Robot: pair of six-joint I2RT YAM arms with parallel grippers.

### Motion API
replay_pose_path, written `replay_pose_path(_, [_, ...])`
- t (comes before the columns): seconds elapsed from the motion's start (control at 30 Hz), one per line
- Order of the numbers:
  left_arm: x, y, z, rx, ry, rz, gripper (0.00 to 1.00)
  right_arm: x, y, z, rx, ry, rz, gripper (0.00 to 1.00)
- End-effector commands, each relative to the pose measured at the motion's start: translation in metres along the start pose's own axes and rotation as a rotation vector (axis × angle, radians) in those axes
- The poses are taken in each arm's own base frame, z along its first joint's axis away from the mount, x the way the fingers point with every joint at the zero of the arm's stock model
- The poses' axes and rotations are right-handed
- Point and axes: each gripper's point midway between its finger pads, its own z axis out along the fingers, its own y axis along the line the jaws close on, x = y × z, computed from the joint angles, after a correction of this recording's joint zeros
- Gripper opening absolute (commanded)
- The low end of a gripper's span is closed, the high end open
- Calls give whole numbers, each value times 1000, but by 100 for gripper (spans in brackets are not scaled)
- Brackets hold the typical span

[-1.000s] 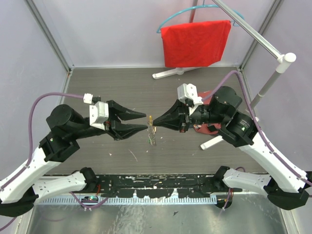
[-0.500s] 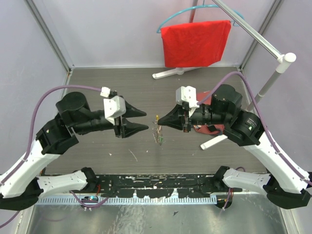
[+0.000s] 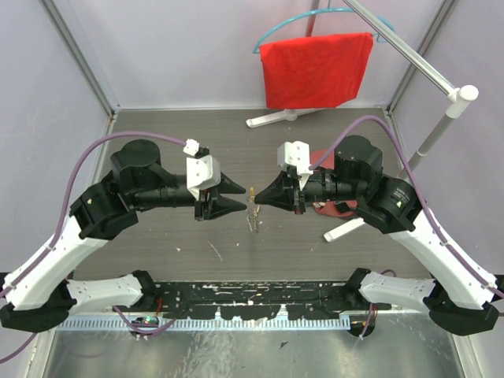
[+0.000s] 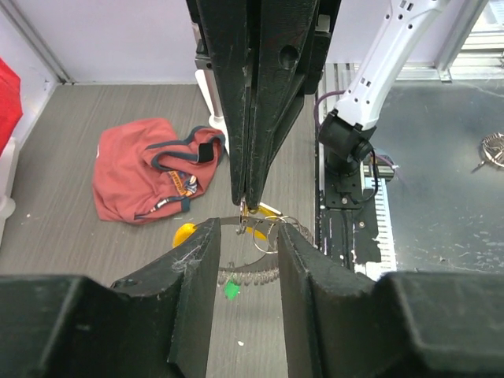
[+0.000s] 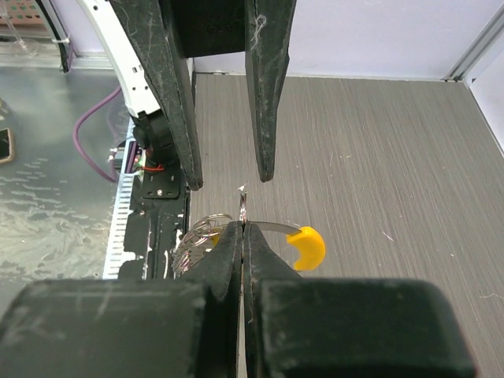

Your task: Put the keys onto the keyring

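Note:
My right gripper [image 3: 257,197] is shut on the keyring [image 3: 252,209] and holds it above the table. In the right wrist view the gripper [image 5: 242,227] pinches the thin metal loop; its yellow curved piece [image 5: 307,246] sticks out right and grey rings [image 5: 201,231] bunch left. My left gripper [image 3: 240,198] is open, facing it, tips just short of the ring. In the left wrist view [image 4: 246,228] the rings [image 4: 272,232] hang between its fingertips. A green key [image 4: 230,290] hangs below the chain. I cannot make out the gold-orange key.
A red cloth [image 3: 315,67] hangs on a teal hanger on a white rack [image 3: 441,118] at the back right. A crumpled reddish garment [image 4: 150,177] lies on the table behind my right gripper. A white rack foot [image 3: 346,228] lies right of centre.
My left arm has swung right and closer, its open fingers now right at the keyring. My right gripper has kept its hold and shifted slightly.

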Motion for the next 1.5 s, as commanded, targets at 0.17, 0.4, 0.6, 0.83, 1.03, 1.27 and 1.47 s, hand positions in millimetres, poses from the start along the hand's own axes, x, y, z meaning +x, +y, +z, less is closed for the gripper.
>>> replay_pose_path(0.17, [4, -3, 3, 56, 71, 41, 38, -19, 1, -5, -3, -44, -49, 1])
replay_pose_path(0.4, [3, -2, 7, 67, 72, 46, 36, -18, 1, -3, -6, -42, -44, 1])
replay_pose_path(0.6, [5, -2, 10, 71, 80, 45, 33, -18, 0, -1, -13, -43, -41, 1])
replay_pose_path(0.83, [8, -1, 13, 73, 88, 42, 27, -19, 0, 1, -22, -49, -40, 1])
replay_pose_path(1.03, [10, 0, 14, 74, 96, 38, 3, -18, 1, 1, -25, -50, -38, 1])
replay_pose_path(1.27, [9, 2, 12, 53, 96, 40, 0, -20, 1, 1, -24, -61, -35, 1])
replay_pose_path(1.47, [-1, 2, 6, 18, 11, 53, 0, -39, 5, -9, 4, -149, -39, 34])
